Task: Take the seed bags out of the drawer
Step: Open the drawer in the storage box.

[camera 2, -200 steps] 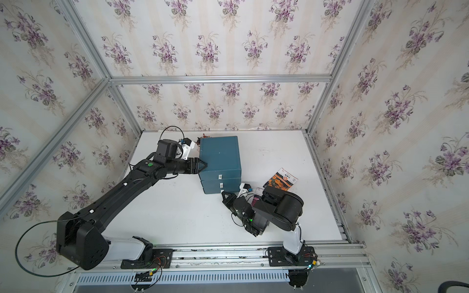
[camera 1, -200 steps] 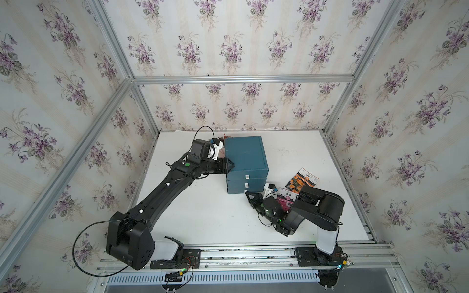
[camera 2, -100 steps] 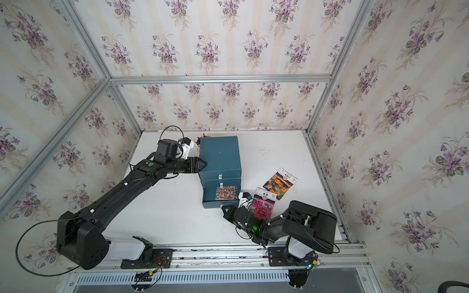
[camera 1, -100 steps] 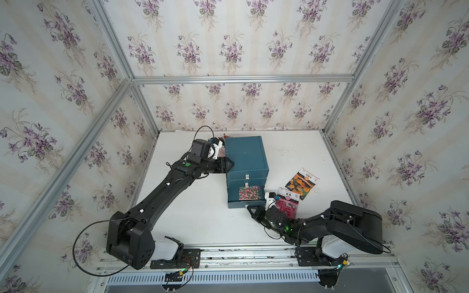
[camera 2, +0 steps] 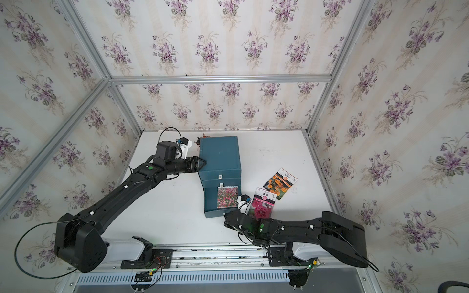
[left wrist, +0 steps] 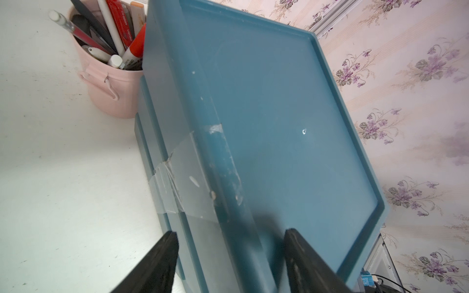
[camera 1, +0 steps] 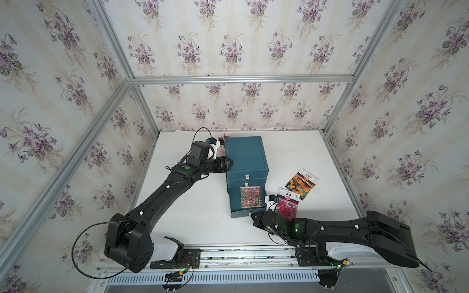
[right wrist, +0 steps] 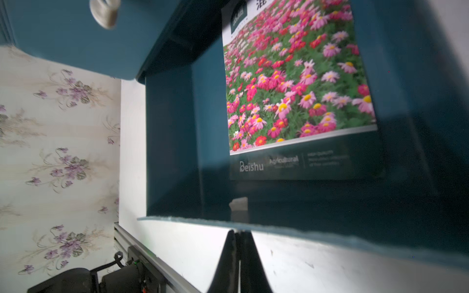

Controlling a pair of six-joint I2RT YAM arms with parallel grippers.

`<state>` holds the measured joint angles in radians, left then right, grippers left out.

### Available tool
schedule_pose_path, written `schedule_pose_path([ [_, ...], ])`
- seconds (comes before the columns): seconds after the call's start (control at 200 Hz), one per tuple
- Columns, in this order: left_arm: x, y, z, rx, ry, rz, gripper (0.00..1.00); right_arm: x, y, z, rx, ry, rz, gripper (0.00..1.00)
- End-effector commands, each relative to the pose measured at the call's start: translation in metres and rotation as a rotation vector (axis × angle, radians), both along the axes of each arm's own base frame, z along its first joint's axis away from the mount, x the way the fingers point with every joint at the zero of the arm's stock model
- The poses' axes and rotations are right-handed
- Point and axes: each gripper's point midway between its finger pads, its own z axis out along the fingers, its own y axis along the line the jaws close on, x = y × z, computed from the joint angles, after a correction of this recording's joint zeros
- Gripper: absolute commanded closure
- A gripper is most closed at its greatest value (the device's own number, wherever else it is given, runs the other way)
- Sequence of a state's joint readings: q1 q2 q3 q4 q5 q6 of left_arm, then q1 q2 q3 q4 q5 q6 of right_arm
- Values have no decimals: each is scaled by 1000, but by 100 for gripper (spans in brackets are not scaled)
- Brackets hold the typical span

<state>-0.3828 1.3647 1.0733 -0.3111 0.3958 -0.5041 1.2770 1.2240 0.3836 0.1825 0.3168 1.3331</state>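
A teal drawer cabinet (camera 1: 245, 154) (camera 2: 219, 154) stands mid-table, its bottom drawer (camera 1: 234, 203) (camera 2: 210, 203) pulled out. In the drawer lies the seed bag with a field of small pink flowers (camera 1: 250, 197) (camera 2: 227, 197) (right wrist: 297, 76). On the table to its right lie the deep-pink bloom bag (camera 1: 288, 203) (camera 2: 262, 205) and the orange marigold bag (camera 1: 302, 183) (camera 2: 279, 184). My right gripper (camera 1: 253, 217) (camera 2: 225, 218) (right wrist: 238, 232) is shut at the drawer's front wall (right wrist: 170, 139), where its handle sits. My left gripper (camera 1: 228, 163) (camera 2: 203, 162) (left wrist: 232, 233) stands open astride the cabinet's (left wrist: 279, 114) upper left edge.
A pink cup of pens (left wrist: 109, 96) (camera 1: 223, 140) stands behind the cabinet's far left corner. The right arm lies low along the table's front, over the aluminium rail (camera 1: 228, 253). Papered walls close in the table on three sides.
The right gripper has drawn back toward the table's front with the bottom drawer, which slid out and uncovered the pink-field bag. The right arm has stretched out low. The left arm has stayed put.
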Motion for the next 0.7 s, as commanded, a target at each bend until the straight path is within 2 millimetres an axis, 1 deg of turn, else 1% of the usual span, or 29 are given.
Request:
schedule_pose_path([
  [0.0,-26,31,-53,183,197,63,30,-3,-15,-11,-69,-3,-35,100],
  [0.075,-28,31,-54,184,206,54,29,-7,-15,-14,-80,-10,-31,100],
  [0.16,-29,33,-53,194,206,55,27,-10,-10,-13,-111,-28,8,100],
  [0.185,-29,33,-51,196,204,55,27,-12,-7,-13,-120,-29,26,91],
  [0.22,-29,34,-50,197,204,56,27,-14,-5,-12,-142,-39,46,70],
  [0.23,-29,35,-49,196,203,57,27,-14,-5,-11,-148,-43,49,65],
  [0.235,-29,35,-49,196,203,57,27,-15,-5,-11,-151,-46,52,61],
  [0.245,-28,35,-48,194,203,58,27,-15,-4,-9,-156,-53,58,56],
  [0.285,-29,35,-45,188,201,55,27,-18,-4,-5,-187,-76,72,51],
  [0.335,-27,35,-39,185,195,56,27,-21,-8,-1,-236,-92,65,46],
  [0.385,-28,36,-35,187,196,52,27,-23,-10,8,-259,-115,64,34],
  [0.43,-27,36,-30,191,190,50,27,-24,-14,16,-284,-128,55,25],
  [0.47,-28,37,-25,192,183,48,27,-23,-19,24,-302,-133,43,23],
  [0.575,-30,38,-15,187,167,45,26,-17,-27,53,-345,-177,34,27],
  [0.63,-33,36,-11,172,165,34,26,-10,-25,73,-363,-211,40,30],
  [0.694,-35,32,-7,148,163,24,26,3,-25,84,-408,-204,48,33],
])
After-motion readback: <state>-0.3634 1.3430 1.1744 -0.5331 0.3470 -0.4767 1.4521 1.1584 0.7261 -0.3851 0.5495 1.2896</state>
